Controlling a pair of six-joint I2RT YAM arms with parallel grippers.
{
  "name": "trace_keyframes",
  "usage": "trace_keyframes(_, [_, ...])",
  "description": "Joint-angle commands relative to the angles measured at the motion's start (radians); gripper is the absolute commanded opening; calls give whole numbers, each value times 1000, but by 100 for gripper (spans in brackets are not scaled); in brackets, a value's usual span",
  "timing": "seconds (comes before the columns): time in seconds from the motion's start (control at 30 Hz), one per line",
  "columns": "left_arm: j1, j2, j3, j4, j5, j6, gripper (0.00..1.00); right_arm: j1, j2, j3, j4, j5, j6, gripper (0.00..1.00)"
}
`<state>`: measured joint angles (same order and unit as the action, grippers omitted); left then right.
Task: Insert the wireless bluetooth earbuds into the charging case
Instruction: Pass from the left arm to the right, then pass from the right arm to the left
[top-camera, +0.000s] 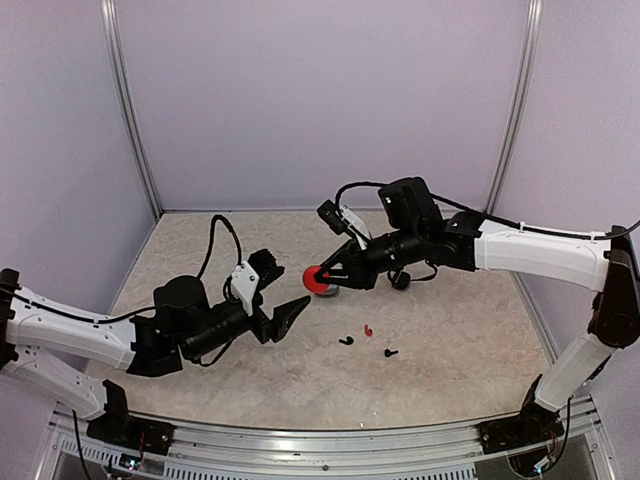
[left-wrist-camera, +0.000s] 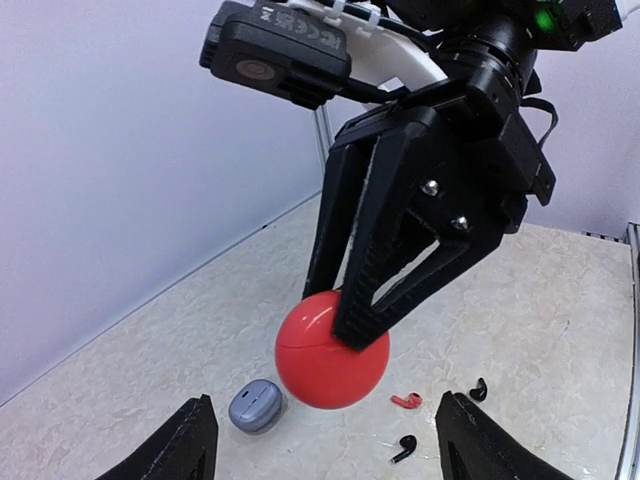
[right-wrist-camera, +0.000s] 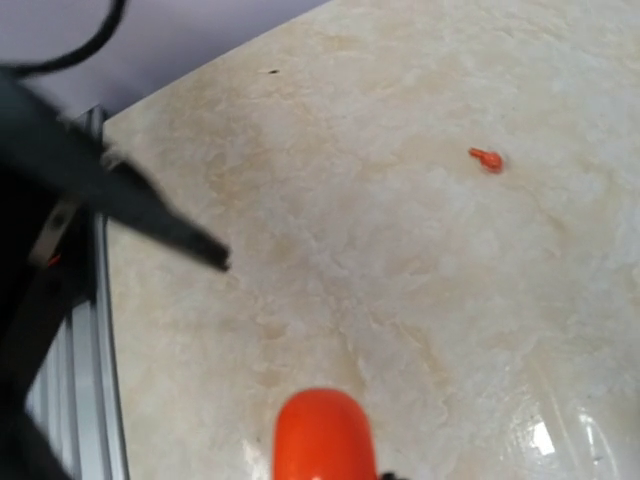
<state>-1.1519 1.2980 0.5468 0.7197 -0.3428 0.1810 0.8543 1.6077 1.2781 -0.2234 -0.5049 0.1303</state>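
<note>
My right gripper (top-camera: 322, 279) is shut on a round red charging case (top-camera: 319, 281) and holds it closed above the table. In the left wrist view the red case (left-wrist-camera: 330, 355) hangs between the right gripper's black fingers (left-wrist-camera: 400, 270). In the right wrist view the red case (right-wrist-camera: 323, 440) sits at the bottom edge. A red earbud (left-wrist-camera: 406, 401) and two black earbuds (left-wrist-camera: 403, 448) (left-wrist-camera: 479, 389) lie on the table just beyond it. They also show in the top view, the red earbud (top-camera: 368, 329) between the black earbuds (top-camera: 346, 340) (top-camera: 391, 352). My left gripper (top-camera: 287, 285) is open and empty, facing the case. No silvery grey earbuds show.
A small closed grey case (left-wrist-camera: 257, 406) lies on the table under the red case. A red earbud (right-wrist-camera: 486, 158) shows on the table in the right wrist view. A dark round thing (top-camera: 401, 281) sits under the right arm. Lilac walls enclose the marbled table (top-camera: 450, 330).
</note>
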Motion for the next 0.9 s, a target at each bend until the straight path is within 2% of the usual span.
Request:
trace_keyframes(0.0, [98, -122, -48, -55, 336, -102, 74, -5, -72, 12, -48, -73, -118, 8])
trace_keyframes(0.17, [156, -217, -57, -68, 457, -132, 63, 1, -94, 9, -109, -171, -229, 9])
trace_keyframes(0.4, [196, -145, 22, -129, 671, -204, 48, 13, -107, 23, -156, -205, -279, 10])
trace_keyframes(0.6, [204, -96, 41, -138, 696, -219, 45, 20, -109, 16, -152, -204, -280, 9])
trace_keyframes(0.87, [205, -47, 60, -133, 713, -228, 49, 21, -107, 20, -134, -245, -264, 8])
